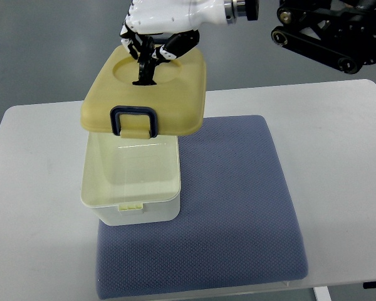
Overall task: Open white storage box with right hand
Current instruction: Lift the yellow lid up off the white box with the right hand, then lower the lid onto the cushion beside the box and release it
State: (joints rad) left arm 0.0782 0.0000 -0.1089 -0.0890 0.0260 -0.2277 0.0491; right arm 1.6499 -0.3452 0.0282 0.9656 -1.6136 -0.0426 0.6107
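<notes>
A white storage box (130, 207) stands open on the left part of a blue-grey mat (238, 200). Its cream-yellow lid (175, 94) with a dark blue clasp (135, 121) is lifted and tilted up over the box's far edge. My right hand (151, 44), white with black fingers, comes in from the upper right and grips the lid by its top, with one finger (144, 69) pressed into the round recess on the lid's top. The box interior looks empty. The left arm does not show.
The mat lies on a white table (31, 188). Black arm linkage (326, 34) sits at the upper right above the table's far edge. Grey floor lies beyond the table.
</notes>
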